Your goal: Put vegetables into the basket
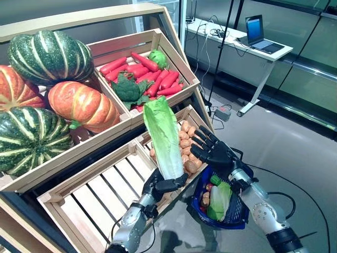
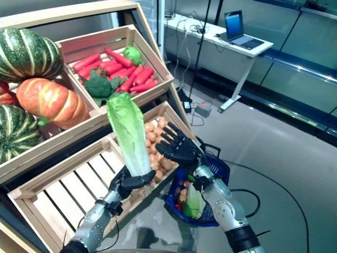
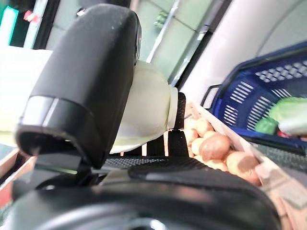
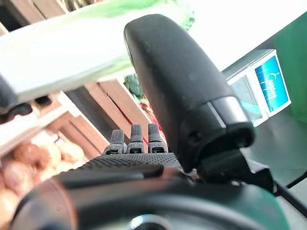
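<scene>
The pale slatted wooden crates point(image 1: 100, 197) are bare, unvarnished boards with a matt, slightly rough grain. The deep blue plastic basket point(image 1: 237, 213) has perforated, lightly glossy walls. The long green lettuce-like vegetable point(image 1: 164, 138) looks smooth and waxy, like moulded plastic. The ribbed orange and striped green pumpkins point(image 1: 84, 104) shine softly. The dark left hand point(image 1: 160, 185) and dark right hand point(image 1: 216, 153) have matt, finely textured plastic shells. The grey floor point(image 1: 295, 147) is smooth and reflective.

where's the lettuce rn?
In the left eye view the lettuce stands upright in the left hand, held by its pale base over the front crates, beside the potatoes and left of the blue basket.
</scene>
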